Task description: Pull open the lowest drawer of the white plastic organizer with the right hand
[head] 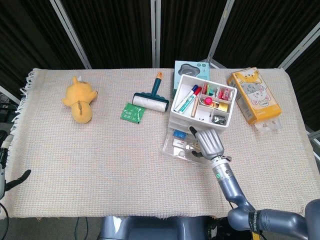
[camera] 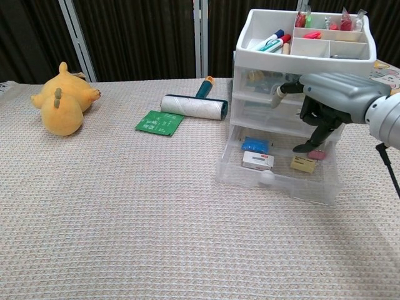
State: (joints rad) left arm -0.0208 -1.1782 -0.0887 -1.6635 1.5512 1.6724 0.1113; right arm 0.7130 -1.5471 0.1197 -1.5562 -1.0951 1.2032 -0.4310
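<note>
The white plastic organizer (head: 202,107) (camera: 304,75) stands right of centre, pens and small items in its top tray. Its lowest clear drawer (head: 179,146) (camera: 275,181) is slid out toward me, showing a blue packet (camera: 254,144), a white box (camera: 257,160) and a yellow eraser (camera: 303,164). My right hand (head: 209,142) (camera: 320,112) hovers over the drawer's right half, in front of the middle drawer. Its dark fingers point down, the thumb stretches left, and it holds nothing. My left hand (head: 7,167) shows only at the lower left edge, fingers apart, empty.
A yellow plush toy (head: 80,100) lies far left. A lint roller (head: 150,98) and a green packet (head: 132,112) lie left of the organizer. A teal box (head: 190,70) stands behind it, an orange cat-print tissue box (head: 254,95) to its right.
</note>
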